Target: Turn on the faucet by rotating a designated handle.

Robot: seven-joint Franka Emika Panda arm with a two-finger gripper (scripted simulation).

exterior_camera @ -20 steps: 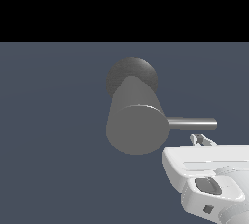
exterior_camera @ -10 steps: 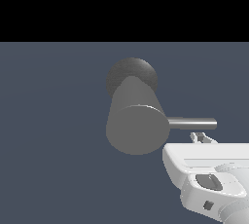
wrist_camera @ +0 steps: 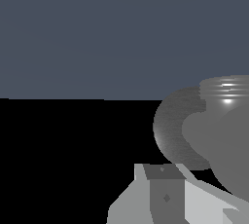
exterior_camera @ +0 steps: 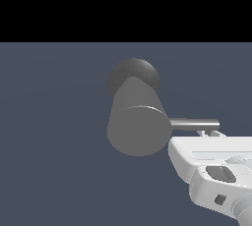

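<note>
The faucet (exterior_camera: 139, 130) stands mid-scene, its handle (exterior_camera: 194, 124) projecting level toward the exterior view's right, not yet turned by my judgement. The gripper (exterior_camera: 208, 132) sits just beneath the rod's outer end; whether its fingers are apart or together cannot be told. Against the earlier frames it has crept slightly upward toward the rod, while the handle is unchanged.
</note>
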